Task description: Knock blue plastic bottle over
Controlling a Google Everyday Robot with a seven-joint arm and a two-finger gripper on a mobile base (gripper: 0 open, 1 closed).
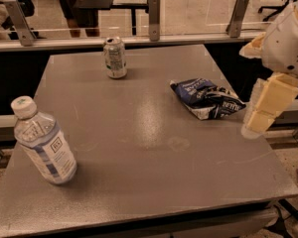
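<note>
The blue plastic bottle [42, 143] is clear, with a white cap and a pale blue-and-white label. It stands upright near the table's front left corner. My gripper [262, 114], cream-coloured, hangs from the white arm [288, 38] at the table's right edge, just right of the snack bag. It is far from the bottle, across the whole width of the table, and holds nothing that I can see.
A silver-green drink can [114, 57] stands at the back of the grey table [149, 152], left of centre. A dark blue-and-white snack bag [207, 99] lies at the right. A rail with metal posts [154, 18] runs behind the table.
</note>
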